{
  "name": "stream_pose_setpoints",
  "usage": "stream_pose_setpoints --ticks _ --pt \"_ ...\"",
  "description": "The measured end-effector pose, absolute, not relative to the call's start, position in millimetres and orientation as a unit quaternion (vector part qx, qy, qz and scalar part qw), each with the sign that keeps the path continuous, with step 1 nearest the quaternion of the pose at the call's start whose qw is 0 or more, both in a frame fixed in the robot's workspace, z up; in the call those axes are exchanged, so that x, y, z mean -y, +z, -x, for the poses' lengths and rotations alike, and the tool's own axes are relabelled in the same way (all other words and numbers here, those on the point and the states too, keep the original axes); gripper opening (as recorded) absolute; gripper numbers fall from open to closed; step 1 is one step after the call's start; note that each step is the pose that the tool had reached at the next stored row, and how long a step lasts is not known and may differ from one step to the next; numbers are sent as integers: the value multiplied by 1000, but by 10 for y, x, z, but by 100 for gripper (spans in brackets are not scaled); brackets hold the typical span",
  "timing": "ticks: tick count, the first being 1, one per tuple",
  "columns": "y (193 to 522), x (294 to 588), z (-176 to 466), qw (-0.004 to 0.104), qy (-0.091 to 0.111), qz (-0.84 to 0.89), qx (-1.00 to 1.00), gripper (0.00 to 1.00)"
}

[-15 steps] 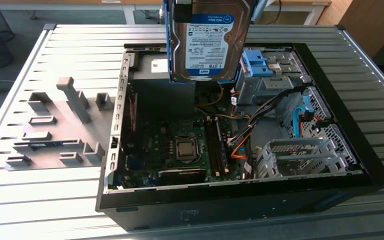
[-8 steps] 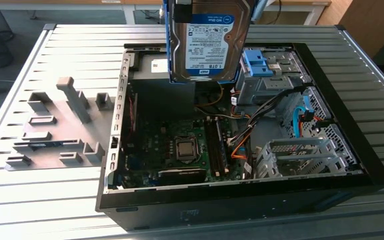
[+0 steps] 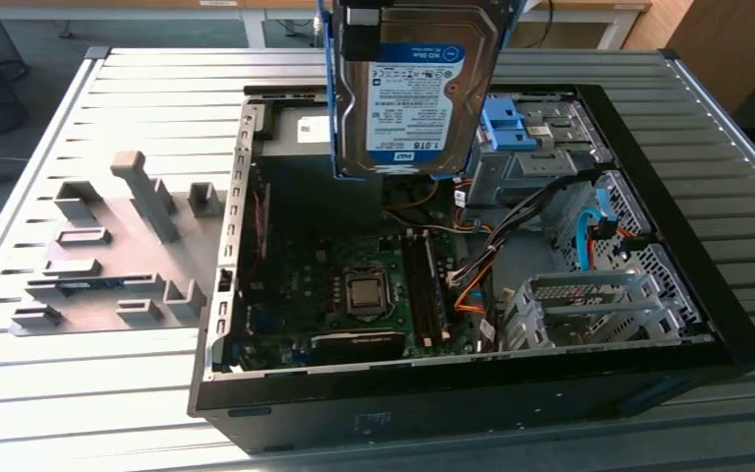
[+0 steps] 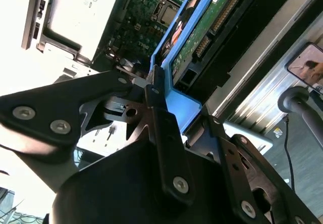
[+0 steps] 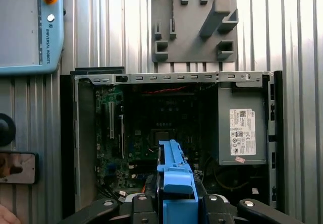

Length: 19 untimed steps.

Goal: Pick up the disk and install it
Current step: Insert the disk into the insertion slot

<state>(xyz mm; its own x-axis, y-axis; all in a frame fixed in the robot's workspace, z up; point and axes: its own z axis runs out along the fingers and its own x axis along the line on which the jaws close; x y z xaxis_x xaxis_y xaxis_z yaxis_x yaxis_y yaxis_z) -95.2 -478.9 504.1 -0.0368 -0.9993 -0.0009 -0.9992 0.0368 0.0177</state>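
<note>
Hovering disk [image 3: 413, 88] above open case [image 3: 483, 403], cables [image 3: 483, 258] perhaps beneath.

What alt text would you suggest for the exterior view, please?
The disk, label facing the camera and blue rails along its edges, hangs upright above the open computer case lying on a slatted metal table. A grey fixture plate with raised blocks lies beside the case, on the exterior view's left.
</note>
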Motion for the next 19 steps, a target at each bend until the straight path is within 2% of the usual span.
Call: stream_pose_setpoints --ticks 19 --pt "5026 4818 842 6 -7 -694 720 36"
